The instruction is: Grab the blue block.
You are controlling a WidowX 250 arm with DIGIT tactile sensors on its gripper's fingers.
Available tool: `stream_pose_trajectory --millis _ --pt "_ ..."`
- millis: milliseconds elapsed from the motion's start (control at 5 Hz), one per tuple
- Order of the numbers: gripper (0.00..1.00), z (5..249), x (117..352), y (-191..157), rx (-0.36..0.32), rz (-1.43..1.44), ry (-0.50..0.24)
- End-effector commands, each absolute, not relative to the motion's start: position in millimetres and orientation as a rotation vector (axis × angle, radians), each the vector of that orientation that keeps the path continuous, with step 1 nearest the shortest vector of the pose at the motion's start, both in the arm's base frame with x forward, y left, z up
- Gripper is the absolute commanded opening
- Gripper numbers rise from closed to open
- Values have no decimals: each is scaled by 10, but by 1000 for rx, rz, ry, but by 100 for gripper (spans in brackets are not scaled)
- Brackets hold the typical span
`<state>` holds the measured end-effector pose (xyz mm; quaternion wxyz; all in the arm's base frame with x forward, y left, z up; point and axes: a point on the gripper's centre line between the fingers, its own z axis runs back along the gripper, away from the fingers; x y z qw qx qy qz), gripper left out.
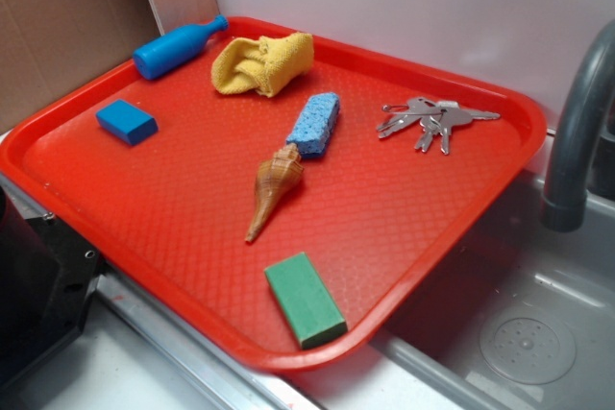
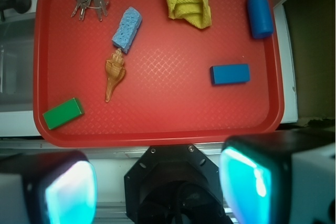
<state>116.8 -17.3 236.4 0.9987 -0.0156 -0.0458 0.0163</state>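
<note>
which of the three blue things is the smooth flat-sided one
The blue block, lying alone near the tray's edge. The sponge is porous and paler, touching the shell; the blue bottle is rounded with a neck.

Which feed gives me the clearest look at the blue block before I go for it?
The wrist view: it looks straight down on the blue block, showing its full rectangular top lying clear of the yellow cloth and blue bottle. The exterior view shows the block obliquely, near the tray's far-left edge, top and sides visible.

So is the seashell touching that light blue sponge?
Touching. In the wrist view the seashell's wide end meets the sponge's lower end with no red tray between them.
</note>
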Motion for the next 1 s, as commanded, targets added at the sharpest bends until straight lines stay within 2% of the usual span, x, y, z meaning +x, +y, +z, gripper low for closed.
stream_pose_trajectory --millis 0,200,400,800 --pt "100 2364 1168 -173 -31 33 -92" --pt "100 1890 1478 289 68 237 -66" --pt "100 1614 1665 673 57 488 -105" --pt "100 1308 1639 1123 31 991 -231"
